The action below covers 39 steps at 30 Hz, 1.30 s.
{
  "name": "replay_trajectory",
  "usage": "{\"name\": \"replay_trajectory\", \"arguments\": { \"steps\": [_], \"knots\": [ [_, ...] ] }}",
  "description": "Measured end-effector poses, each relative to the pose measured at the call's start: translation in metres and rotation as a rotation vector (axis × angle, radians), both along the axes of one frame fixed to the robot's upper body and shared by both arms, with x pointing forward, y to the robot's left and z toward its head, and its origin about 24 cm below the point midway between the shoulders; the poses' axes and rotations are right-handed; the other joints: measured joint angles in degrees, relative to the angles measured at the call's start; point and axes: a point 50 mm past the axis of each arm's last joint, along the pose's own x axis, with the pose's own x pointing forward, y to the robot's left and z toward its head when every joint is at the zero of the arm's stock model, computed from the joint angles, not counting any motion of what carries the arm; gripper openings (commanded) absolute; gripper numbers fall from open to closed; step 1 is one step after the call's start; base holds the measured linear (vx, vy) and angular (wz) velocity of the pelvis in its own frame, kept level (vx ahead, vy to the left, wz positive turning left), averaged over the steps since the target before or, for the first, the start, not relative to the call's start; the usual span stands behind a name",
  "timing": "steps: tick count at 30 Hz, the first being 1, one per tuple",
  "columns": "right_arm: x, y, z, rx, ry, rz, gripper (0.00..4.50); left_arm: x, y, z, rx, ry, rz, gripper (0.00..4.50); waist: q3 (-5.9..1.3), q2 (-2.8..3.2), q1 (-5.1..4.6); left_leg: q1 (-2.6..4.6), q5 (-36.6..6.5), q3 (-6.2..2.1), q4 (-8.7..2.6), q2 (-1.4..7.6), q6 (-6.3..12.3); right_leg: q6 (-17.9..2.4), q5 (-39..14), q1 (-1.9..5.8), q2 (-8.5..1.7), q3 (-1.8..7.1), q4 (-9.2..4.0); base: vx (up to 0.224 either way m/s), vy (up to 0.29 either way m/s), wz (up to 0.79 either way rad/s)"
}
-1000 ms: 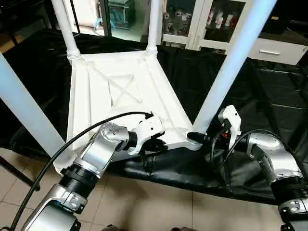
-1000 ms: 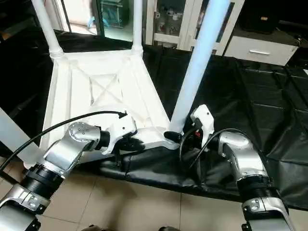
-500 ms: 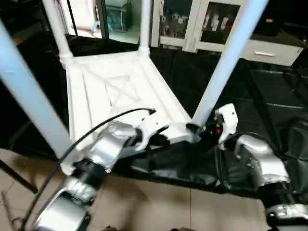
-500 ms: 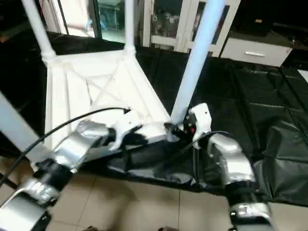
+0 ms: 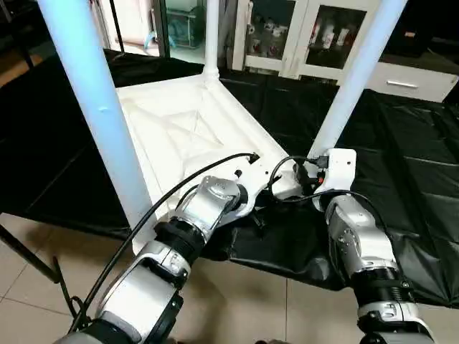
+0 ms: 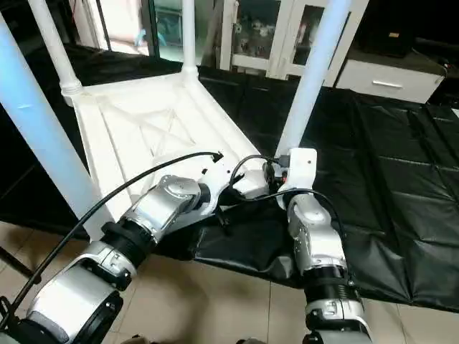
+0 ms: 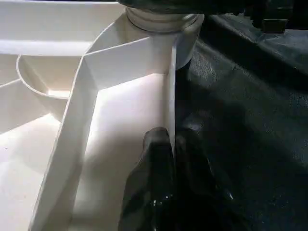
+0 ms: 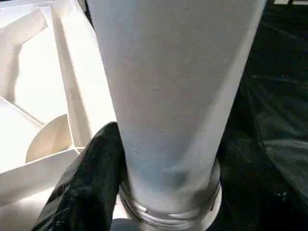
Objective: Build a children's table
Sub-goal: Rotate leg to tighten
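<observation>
The children's table lies upside down on the black sheet, its X-ribbed white top [image 5: 179, 129] facing up and its white legs standing upright. My left gripper [image 7: 171, 139] is shut on the thin raised rim [image 7: 172, 86] of the top, close to the near right corner socket [image 7: 159, 19]. My right gripper [image 5: 305, 173] is shut around the base of the near right leg [image 5: 351, 79]. One black finger [image 8: 91, 183] presses against that leg [image 8: 173, 72] just above its collar. Other legs rise at the near left [image 5: 86, 107] and at the back [image 5: 210, 36].
The black-sheeted work table [image 5: 401, 158] stretches to the right and back, and its front edge runs just under my wrists. White cabinets with glass doors [image 5: 323, 36] stand behind. Tiled floor [image 5: 237, 301] lies below. A black cable [image 5: 143, 222] loops along my left forearm.
The children's table has shifted and turned, and my grippers have moved with it. Both grippers keep the same holds: the left on the rim, the right at the leg's base.
</observation>
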Motion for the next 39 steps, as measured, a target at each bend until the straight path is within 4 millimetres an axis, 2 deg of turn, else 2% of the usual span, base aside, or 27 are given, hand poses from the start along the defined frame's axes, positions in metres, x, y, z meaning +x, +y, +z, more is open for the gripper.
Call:
{"name": "replay_trajectory", "arguments": {
  "steps": [1, 3, 5, 6, 7, 11, 13, 15, 21, 25, 29, 33, 39],
  "knots": [
    [0.0, 0.0, 0.0, 0.0, -0.006, 0.001, 2.84, 0.0, 0.0, 0.0, 0.0, -0.004, -0.003, 0.0, 0.0, 0.01, 0.03, 0.0, 0.0, 0.0, -0.04, 0.0, 0.0, 0.0, 0.0, 0.0, 0.0, 0.0, -0.01, 0.0, 0.0, 0.0],
    [-0.004, -0.003, -0.001, 0.001, -0.023, 0.016, 3.19, 0.0, 0.0, 0.0, 0.002, -0.013, -0.019, 0.0, 0.0, 0.03, 0.21, 0.01, 0.0, 0.01, -0.17, 0.0, 0.0, 0.01, 0.0, 0.0, 0.0, -0.01, -0.02, 0.0, 0.0, 0.0],
    [-0.008, 0.002, 0.002, 0.003, -0.064, 0.089, 3.26, 0.004, 0.009, 0.001, 0.02, -0.047, -0.008, 0.0, 0.02, 0.0, -0.2, 0.02, 0.01, 0.02, -0.28, 0.03, 0.0, 0.03, 0.01, -0.09, 0.03, -0.05, -0.03, 0.0, 0.0, 0.0],
    [-0.012, 0.008, 0.003, 0.023, -0.082, 0.14, 3.26, 0.008, 0.02, 0.002, 0.037, -0.074, 0.013, 0.0, 0.06, -0.07, -0.91, -0.12, 0.03, -0.06, -0.35, 0.05, -0.04, 0.06, 0.06, -0.13, 0.07, -0.14, -0.05, 0.0, 0.0, 0.0],
    [-0.014, 0.011, 0.002, 0.033, -0.085, 0.171, 3.44, 0.01, 0.024, 0.003, 0.043, -0.085, 0.02, 0.0, 0.06, -0.07, -1.2, -0.14, 0.06, -0.29, -0.35, 0.04, -0.1, 0.11, 0.09, -0.15, 0.08, -0.29, -0.1, 0.0, 0.0, 0.0],
    [-0.018, 0.008, 0.001, 0.03, -0.083, 0.202, 3.64, 0.01, 0.026, 0.004, 0.044, -0.098, 0.005, 0.0, 0.03, 0.0, -1.32, -0.07, 0.1, -0.57, -0.41, 0.02, -0.16, -0.04, 0.23, -0.21, 0.14, -0.41, -0.24, 0.0, 0.0, 0.0],
    [-0.019, 0.001, 0.007, 0.002, -0.111, 0.215, 3.91, 0.009, 0.029, 0.004, 0.041, -0.098, -0.019, 0.0, 0.0, 0.08, -1.25, -0.07, 0.1, -0.56, -0.41, 0.02, -0.16, -0.3, 0.38, -0.2, 0.14, -0.39, -0.26, 0.0, 0.0, 0.0],
    [-0.021, -0.007, 0.011, -0.025, -0.127, 0.225, 3.97, 0.008, 0.035, 0.005, 0.039, -0.096, -0.037, 0.0, -0.01, 0.11, -1.25, -0.06, 0.1, -0.55, -0.42, 0.02, -0.16, -0.29, 0.38, -0.2, 0.14, -0.39, -0.29, 0.0, 0.0, 0.0],
    [-0.037, -0.037, 0.011, -0.063, -0.084, 0.325, 4.45, 0.003, 0.056, 0.004, 0.04, -0.095, -0.112, 0.0, -0.06, 0.22, -1.13, 0.03, 0.1, -0.44, -0.42, 0.02, -0.15, -0.24, 0.35, -0.15, 0.13, -0.33, -0.32, 0.0, 0.0, 0.0],
    [-0.045, -0.049, 0.013, -0.017, -0.053, 0.422, 4.45, -0.003, 0.066, 0.003, 0.023, -0.075, -0.154, 0.0, -0.09, 0.27, -1.4, 0.06, 0.1, -0.43, -0.44, 0.03, -0.16, 0.05, 0.17, -0.13, 0.14, -0.32, -0.31, 0.0, 0.0, 0.0],
    [-0.05, -0.05, 0.019, 0.014, -0.046, 0.575, 4.45, -0.013, 0.073, 0.002, 0.004, -0.045, -0.225, 0.0, -0.16, 0.59, -1.25, 0.09, 0.1, -0.42, -0.46, 0.02, -0.16, 0.06, 0.16, -0.12, 0.13, -0.3, -0.31, 0.0, 0.0, 0.0],
    [-0.048, -0.045, 0.021, 0.015, -0.033, 0.728, 4.45, -0.023, 0.07, 0.002, -0.008, -0.021, -0.319, 0.0, -0.18, 0.65, -0.27, 0.06, 0.1, -0.3, -0.45, 0.03, -0.15, -0.18, 0.31, -0.13, 0.07, -0.27, -0.3, 0.0, 0.0, 0.0],
    [-0.041, -0.044, 0.034, 0.017, -0.076, 0.808, 4.45, -0.028, 0.063, 0.002, -0.012, -0.012, -0.374, 0.0, -0.15, 0.57, 0.58, 0.07, 0.15, 0.02, -0.43, 0.03, -0.07, -0.19, 0.31, -0.12, -0.03, -0.16, -0.3, 0.0, 0.0, 0.0]
  ]
}}
